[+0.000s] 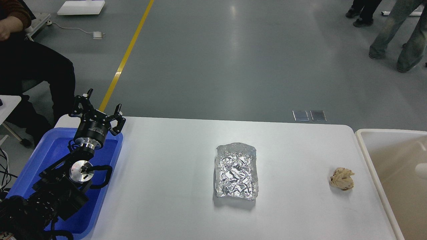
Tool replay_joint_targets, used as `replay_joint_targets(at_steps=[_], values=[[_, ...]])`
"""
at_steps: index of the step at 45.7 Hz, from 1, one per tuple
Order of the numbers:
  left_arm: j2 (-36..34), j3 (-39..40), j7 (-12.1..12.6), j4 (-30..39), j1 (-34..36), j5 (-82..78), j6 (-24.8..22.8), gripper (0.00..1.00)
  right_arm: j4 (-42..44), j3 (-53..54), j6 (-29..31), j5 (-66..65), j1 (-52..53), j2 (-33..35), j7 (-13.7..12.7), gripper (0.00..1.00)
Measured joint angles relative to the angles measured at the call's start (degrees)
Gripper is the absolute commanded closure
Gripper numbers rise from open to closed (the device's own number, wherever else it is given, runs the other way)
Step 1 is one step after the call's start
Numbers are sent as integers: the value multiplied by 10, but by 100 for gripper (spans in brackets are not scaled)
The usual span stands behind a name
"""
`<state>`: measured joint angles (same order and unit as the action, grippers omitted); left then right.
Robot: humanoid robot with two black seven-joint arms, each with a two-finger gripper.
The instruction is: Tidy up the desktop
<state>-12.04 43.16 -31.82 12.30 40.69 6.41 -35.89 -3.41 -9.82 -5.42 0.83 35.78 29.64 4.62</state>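
Desktop [166, 173] fills the lower frame, white w/ rounded corners. Foil tray [237, 170] sits near its centre; crumpled paper wad [342, 178] lies well to the right, near a beige bin [363, 140] off the right edge. Blue tray [115, 156] at left edge. Left gripper [100, 108] hangs over the blue tray's far end, fingers spread apart, holding nothing. Right arm out of view.

Surface [173, 186]: smooth white finish, faint sheen noted. Foil tray [237, 171]: crinkled metal foil, bright and reflective, heavily creased. Paper ball [342, 178]: crumpled beige paper, matt, rough. Blue tray [33, 166]: glossy plastic, smooth. Beige bin [393, 166]: smooth plastic, soft sheen. Left claw [100, 108]: matt black fingers, polished metal ring seen at wrist. Floor [233, 60]: grey, smooth, light reflected in patches.
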Motion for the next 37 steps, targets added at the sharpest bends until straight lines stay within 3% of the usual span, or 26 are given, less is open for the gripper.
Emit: replay_joint_targets(at_steps=[3, 7, 26, 37], values=[[0, 0, 0, 0, 0, 0, 0, 0, 0, 0, -9, -3, -2, -2, 0, 17], [0, 0, 0, 0, 0, 0, 0, 0, 0, 0, -20, -5, -5, -5, -1, 3], [0, 0, 0, 0, 0, 0, 0, 0, -16, 4, -33, -11, 4, -2, -1, 1], [0, 0, 0, 0, 0, 0, 0, 0, -30, 68, -34, -11, 75, 25, 1, 1]])
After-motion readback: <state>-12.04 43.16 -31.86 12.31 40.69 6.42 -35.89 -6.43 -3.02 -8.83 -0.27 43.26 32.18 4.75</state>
